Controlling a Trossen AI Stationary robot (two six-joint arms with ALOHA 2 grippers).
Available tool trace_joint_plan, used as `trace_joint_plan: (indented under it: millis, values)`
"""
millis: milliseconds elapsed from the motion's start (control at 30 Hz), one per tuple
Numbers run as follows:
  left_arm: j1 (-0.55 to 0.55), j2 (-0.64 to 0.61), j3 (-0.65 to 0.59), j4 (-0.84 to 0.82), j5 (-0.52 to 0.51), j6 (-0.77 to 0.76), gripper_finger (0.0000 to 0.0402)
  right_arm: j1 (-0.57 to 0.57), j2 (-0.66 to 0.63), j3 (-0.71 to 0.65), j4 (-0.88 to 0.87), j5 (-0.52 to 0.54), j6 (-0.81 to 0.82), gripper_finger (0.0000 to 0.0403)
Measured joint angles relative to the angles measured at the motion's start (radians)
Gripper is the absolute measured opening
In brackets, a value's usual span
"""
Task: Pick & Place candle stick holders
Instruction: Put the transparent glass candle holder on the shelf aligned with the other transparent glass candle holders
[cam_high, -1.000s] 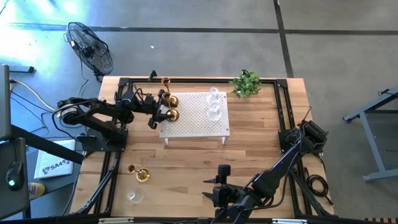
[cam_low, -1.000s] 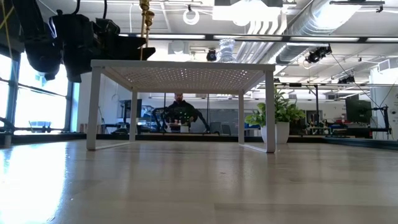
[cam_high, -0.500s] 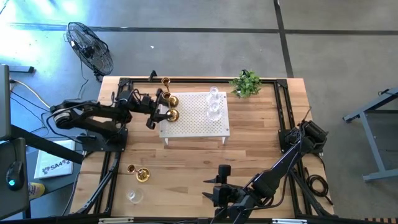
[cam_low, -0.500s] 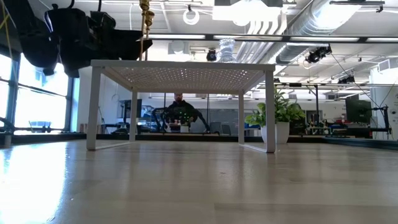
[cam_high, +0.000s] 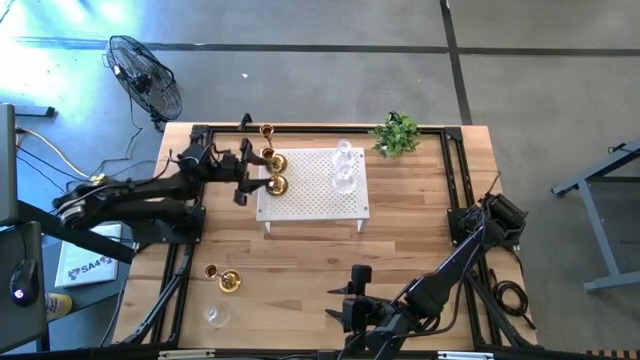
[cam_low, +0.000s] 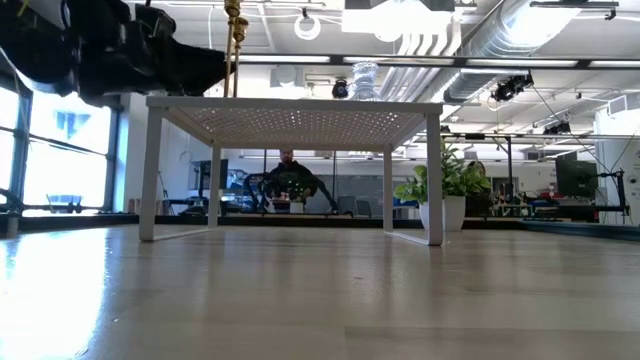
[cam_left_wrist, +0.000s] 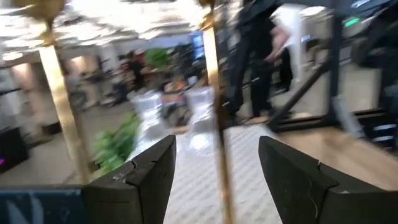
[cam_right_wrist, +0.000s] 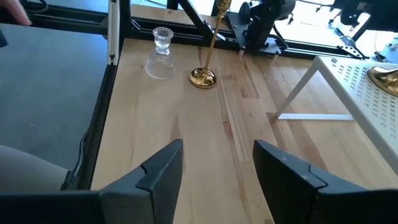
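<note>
Candle stick holders stand in two groups: brass ones (cam_high: 277, 184) and glass ones (cam_high: 343, 182) on the white stand (cam_high: 330, 205), while one brass (cam_high: 229, 282) and one glass (cam_high: 216, 316) wait on the table near its front left corner. I see my left gripper (cam_high: 242, 180) open and empty beside the stand's left edge, and my right gripper (cam_high: 338, 303) open and idle at the front. If I swing the left arm carelessly, I think it can hit the tall brass stems and tip them over.

The left gripper (cam_high: 250, 177) still sits at the left edge of the white perforated stand (cam_high: 325, 200) and close to the gold candle stick holders (cam_high: 276, 172) standing there; its arm is folded further left
</note>
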Motion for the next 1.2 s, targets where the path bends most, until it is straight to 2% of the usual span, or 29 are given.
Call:
trace_joint_plan:
  millis: [167, 233, 500, 567, 667, 767, 833, 967, 1200]
  values:
    - [0.000, -0.148, 0.000, -0.211, -0.173, 0.038, 0.0225, 0.000, 0.000, 0.000, 0.000, 0.001, 0.000, 0.0188]
    - [0.001, -0.206, 0.000, -0.275, -0.195, 0.028, 0.0225, 0.000, 0.000, 0.000, 0.000, 0.001, 0.000, 0.0188]
    - [0.000, -0.424, 0.000, -0.416, -0.149, 0.020, 0.0225, 0.000, 0.000, 0.000, 0.000, 0.001, 0.000, 0.0188]
    - [0.000, -0.474, 0.001, -0.463, -0.139, -0.035, 0.0225, 0.000, 0.000, 0.000, 0.000, -0.002, 0.000, 0.0188]
    - [0.000, -0.555, 0.034, -0.619, -0.137, -0.115, 0.0225, 0.000, 0.000, 0.000, 0.000, -0.006, 0.000, 0.0188]
    - [0.000, -0.625, 0.111, -0.851, -0.137, -0.120, 0.0225, 0.000, 0.000, 0.000, 0.000, -0.010, -0.008, 0.0188]
    - [-0.001, -0.652, 0.159, -0.965, -0.110, -0.118, 0.0225, 0.000, 0.000, 0.000, 0.000, -0.012, -0.018, 0.0188]
    - [-0.002, -0.690, 0.249, -1.090, 0.020, -0.200, 0.0225, 0.001, 0.000, 0.000, -0.010, -0.032, -0.026, 0.0188]
    - [-0.002, -0.696, 0.442, -1.300, 0.179, -0.293, 0.0225, 0.000, 0.000, 0.000, -0.047, -0.056, -0.029, 0.0188]
